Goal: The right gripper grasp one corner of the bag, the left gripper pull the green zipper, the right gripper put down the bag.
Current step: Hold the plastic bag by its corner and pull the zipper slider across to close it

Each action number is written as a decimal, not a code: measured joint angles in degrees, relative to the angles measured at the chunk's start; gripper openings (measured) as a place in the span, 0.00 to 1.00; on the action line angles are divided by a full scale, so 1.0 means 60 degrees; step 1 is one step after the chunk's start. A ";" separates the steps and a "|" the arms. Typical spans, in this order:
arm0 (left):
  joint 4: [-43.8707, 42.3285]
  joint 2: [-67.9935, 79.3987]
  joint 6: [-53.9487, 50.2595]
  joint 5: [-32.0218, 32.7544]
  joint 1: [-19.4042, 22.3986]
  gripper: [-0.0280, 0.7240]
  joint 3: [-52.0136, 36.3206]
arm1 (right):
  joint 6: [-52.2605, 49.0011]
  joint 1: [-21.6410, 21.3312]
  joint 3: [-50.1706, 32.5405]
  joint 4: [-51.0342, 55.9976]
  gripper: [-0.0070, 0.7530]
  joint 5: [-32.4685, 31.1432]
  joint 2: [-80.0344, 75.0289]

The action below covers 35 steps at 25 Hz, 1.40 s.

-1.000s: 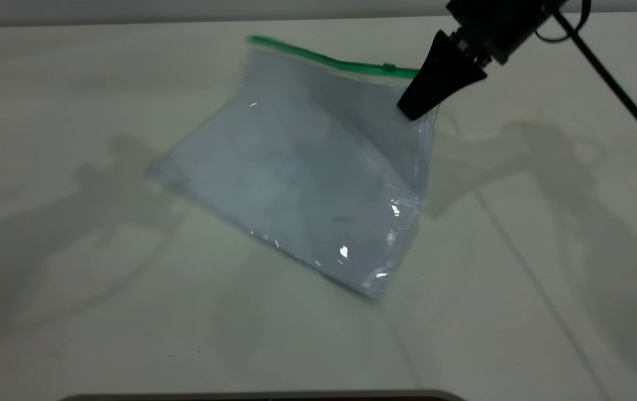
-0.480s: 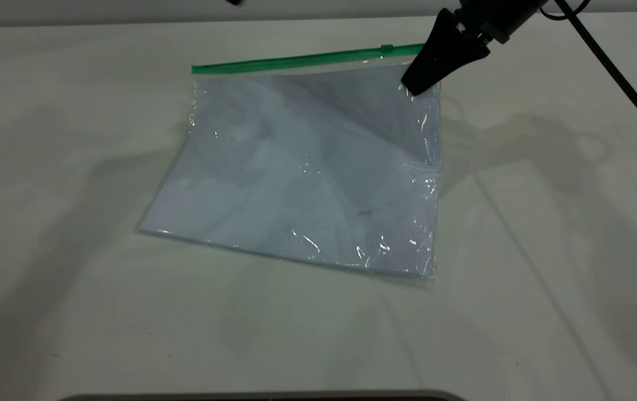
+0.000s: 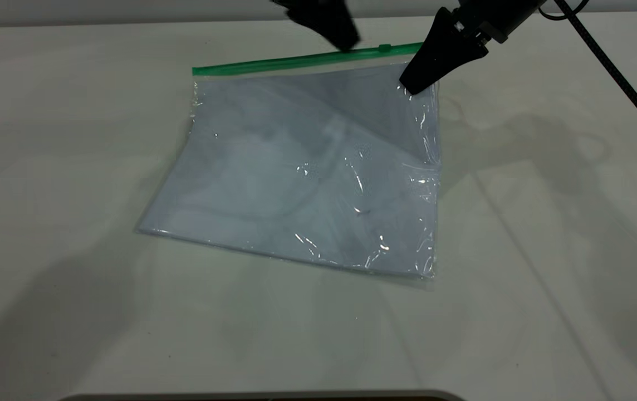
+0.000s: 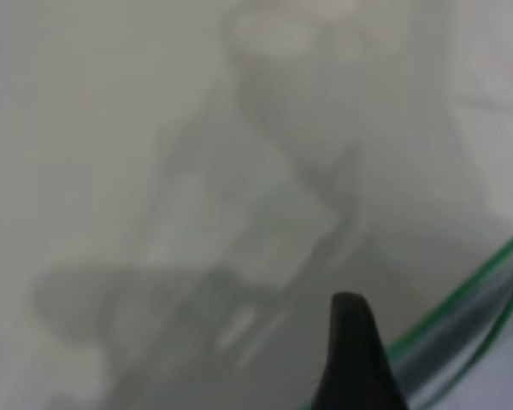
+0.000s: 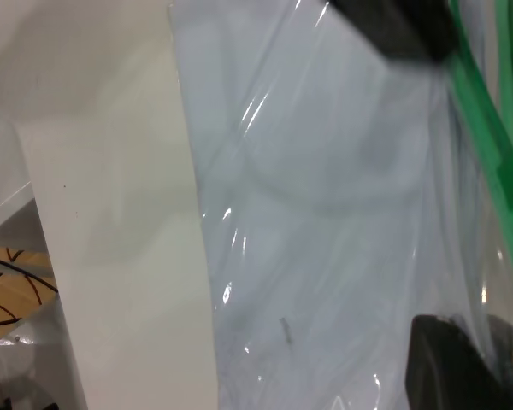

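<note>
Now the cable-free black left gripper [image 3: 346,42] has swooped in, jaws unreadable, beside the green zipper strip [image 3: 296,60], while the cabled right gripper [image 3: 412,86] pinches the clear plastic bag's [image 3: 307,172] corner.

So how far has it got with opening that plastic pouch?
Done: the right claw is pinching the bag by its far right corner. In hand: the left claw is at the green zipper, a little left of the slider tab, not visibly holding it. Left: pulling the zipper along, then the right claw letting go of the bag.
</note>
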<state>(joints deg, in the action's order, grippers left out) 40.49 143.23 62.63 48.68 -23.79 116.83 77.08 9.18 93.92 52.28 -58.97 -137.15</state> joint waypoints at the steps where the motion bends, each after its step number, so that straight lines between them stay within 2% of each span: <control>1: 0.0211 0.0103 0.0137 0.0052 -0.0079 0.79 0.0214 | 0.0000 0.0000 0.0000 0.0000 0.05 0.0000 0.0000; 11: 0.1333 0.0705 0.0844 -0.0184 -0.0413 0.79 0.0575 | 0.0000 0.0000 0.0000 0.0002 0.05 -0.0051 0.0000; 15: 0.1664 0.0756 0.1086 -0.0225 -0.0500 0.73 0.0575 | -0.0027 -0.0003 0.0000 0.0001 0.05 -0.0051 -0.0024; 21: 0.1660 0.0756 0.1182 -0.0218 -0.0540 0.62 0.0575 | -0.0035 -0.0011 0.0000 -0.0007 0.05 -0.0025 -0.0047; 30: 0.1272 0.0756 0.1057 -0.0219 -0.0537 0.60 0.0575 | -0.0053 -0.0011 0.0000 -0.0064 0.05 -0.0025 -0.0058; 35: 0.1264 0.0756 0.1047 -0.0176 -0.0537 0.55 0.0575 | -0.0053 -0.0011 0.0000 -0.0064 0.05 -0.0025 -0.0058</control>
<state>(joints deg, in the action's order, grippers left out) 48.08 147.77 68.91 47.62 -27.01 120.27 76.76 9.11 93.92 51.90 -59.12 -137.50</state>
